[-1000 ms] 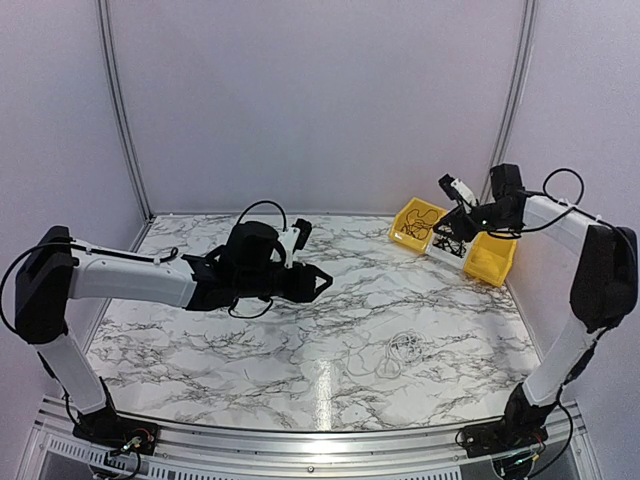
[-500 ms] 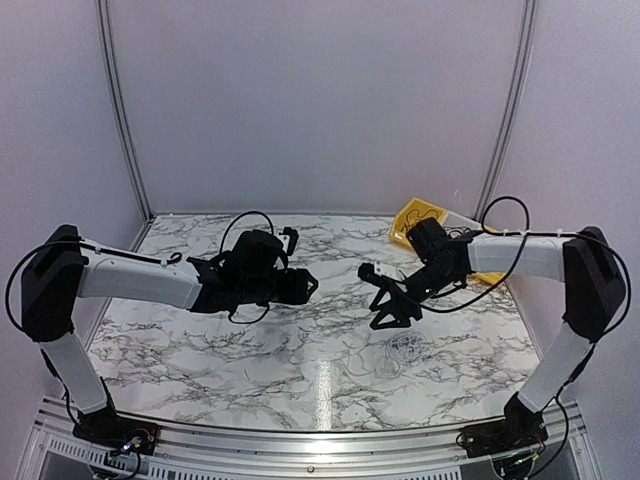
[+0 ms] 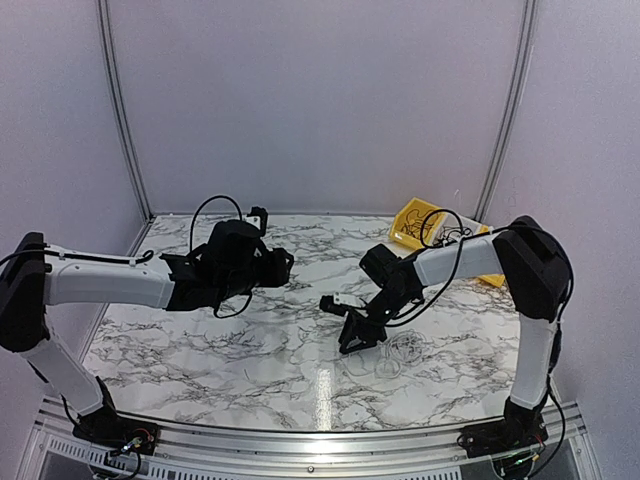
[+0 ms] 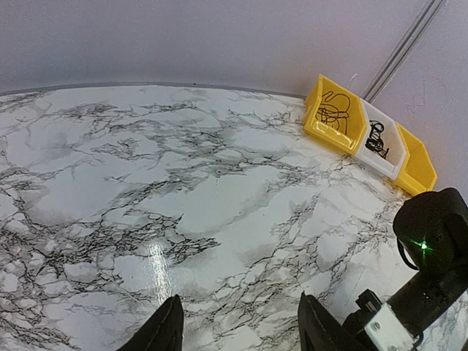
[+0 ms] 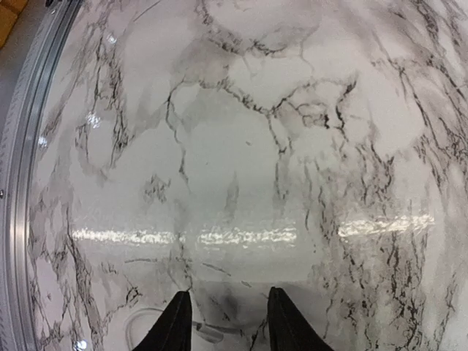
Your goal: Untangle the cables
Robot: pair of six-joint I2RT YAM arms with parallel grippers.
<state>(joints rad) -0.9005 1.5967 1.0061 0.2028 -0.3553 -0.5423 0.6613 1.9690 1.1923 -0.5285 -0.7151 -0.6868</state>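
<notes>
White cables [image 3: 398,351] lie just beside the right hand [image 3: 356,338] (fingers apart); left hand [image 4: 240,313] likewise spread.

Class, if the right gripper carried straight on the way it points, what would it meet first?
Probably the marble table; the cables lie just beside the right gripper, depth unclear.

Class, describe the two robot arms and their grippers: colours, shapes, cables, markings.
The left arm and right arm have white tubular links, bulky black joints and thin looping black cables. The left gripper and right gripper each have two black tapered fingers.
</notes>
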